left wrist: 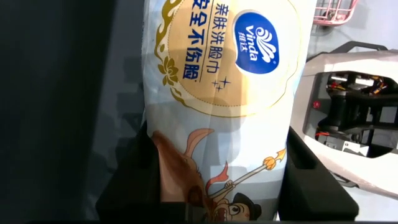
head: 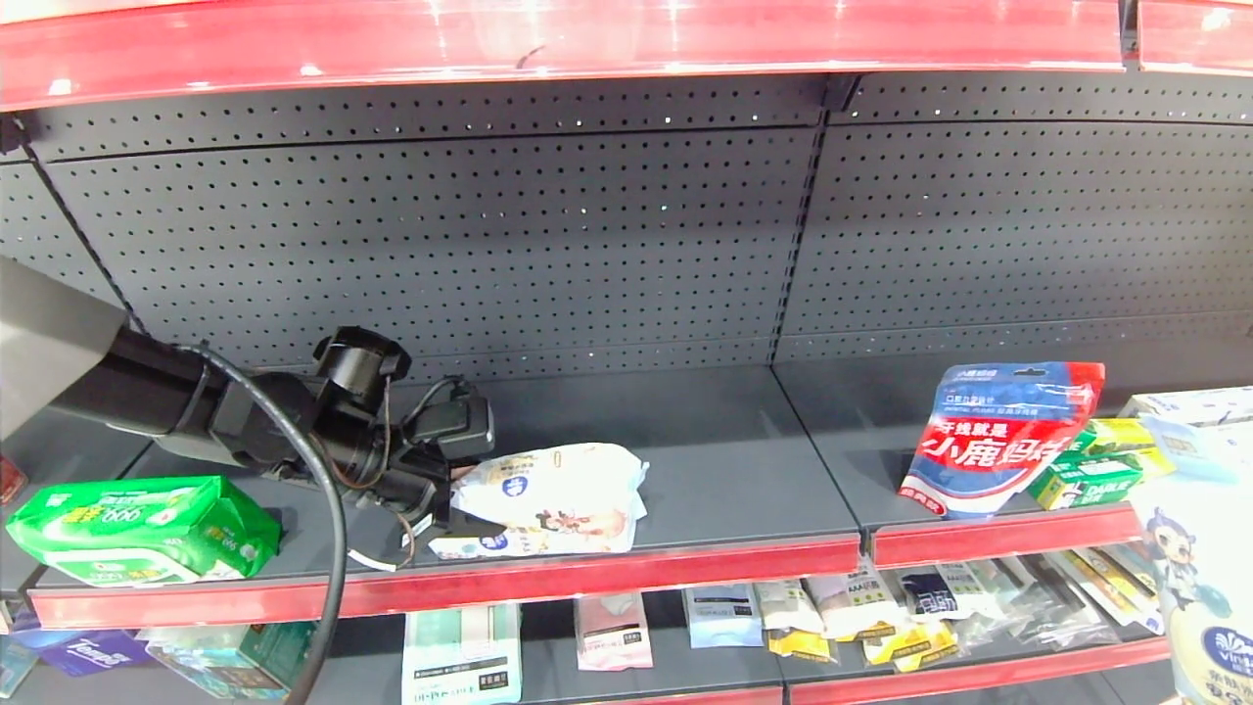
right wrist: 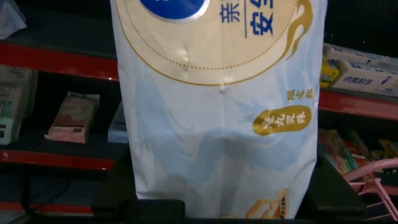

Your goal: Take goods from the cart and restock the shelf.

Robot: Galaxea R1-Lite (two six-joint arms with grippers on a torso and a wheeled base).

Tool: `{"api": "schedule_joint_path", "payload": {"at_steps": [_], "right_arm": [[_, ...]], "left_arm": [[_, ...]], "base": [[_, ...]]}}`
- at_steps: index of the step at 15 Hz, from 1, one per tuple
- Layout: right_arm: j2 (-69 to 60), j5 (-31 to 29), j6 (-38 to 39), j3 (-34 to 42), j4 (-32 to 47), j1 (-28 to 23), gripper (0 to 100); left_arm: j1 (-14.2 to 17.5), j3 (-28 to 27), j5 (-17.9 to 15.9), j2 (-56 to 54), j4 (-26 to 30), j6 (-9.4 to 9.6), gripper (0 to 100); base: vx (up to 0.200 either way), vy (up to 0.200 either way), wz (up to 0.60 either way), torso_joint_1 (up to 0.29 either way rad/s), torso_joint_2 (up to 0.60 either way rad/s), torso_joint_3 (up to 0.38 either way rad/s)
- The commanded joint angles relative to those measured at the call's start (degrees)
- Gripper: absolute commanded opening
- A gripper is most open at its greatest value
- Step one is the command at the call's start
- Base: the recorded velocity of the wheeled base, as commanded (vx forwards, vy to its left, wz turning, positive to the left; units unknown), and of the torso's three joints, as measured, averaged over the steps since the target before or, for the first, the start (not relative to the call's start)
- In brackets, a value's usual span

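L gripper [head: 448, 507] clamped on white face-towel pack [head: 558, 494] lying flat just behind red shelf rail [head: 587, 573], R gripper [right wrist: 224, 208] gripping 2nd pack [right wrist: 217, 124] out front of rail; prob light, squashy, slick film, so pinch mid-body.

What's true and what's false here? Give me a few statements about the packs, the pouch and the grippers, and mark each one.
1. The left gripper holds a white pack lying on the shelf. True.
2. The green pack lies to the right of the pouch. False: it lies far to its left, at the shelf's other end.
3. The right gripper is empty. False: it grips a second white pack.
4. Beside the pouch lie green boxes. True.
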Motion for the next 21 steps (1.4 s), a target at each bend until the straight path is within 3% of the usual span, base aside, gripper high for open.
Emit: {"api": "schedule_joint_path", "payload": {"at_steps": [1, 13, 16, 21], "right_arm": [[-0.02, 0.01, -0.04, -0.02, 0.02, 0.00, 0], [-0.02, 0.01, -0.04, -0.02, 0.02, 0.00, 0], [-0.02, 0.01, -0.04, -0.02, 0.02, 0.00, 0], [-0.02, 0.01, -0.04, -0.02, 0.02, 0.00, 0]], "left_arm": [[0.10, -0.14, 0.06, 0.17, 0.19, -0.09, 0], [0.10, -0.75, 0.76, 0.70, -0.43, -0.88, 0], [0.01, -0.58, 0.67, 1.57, -3.77, -0.88, 0], [0.01, 0.21, 0.94, 1.31, -3.85, -1.41, 0]], "base": [[0.000, 0.000, 0.00, 0.000, 0.00, 0.000], [0.000, 0.000, 0.00, 0.000, 0.00, 0.000], [0.000, 0.000, 0.00, 0.000, 0.00, 0.000], [0.000, 0.000, 0.00, 0.000, 0.00, 0.000]]}}
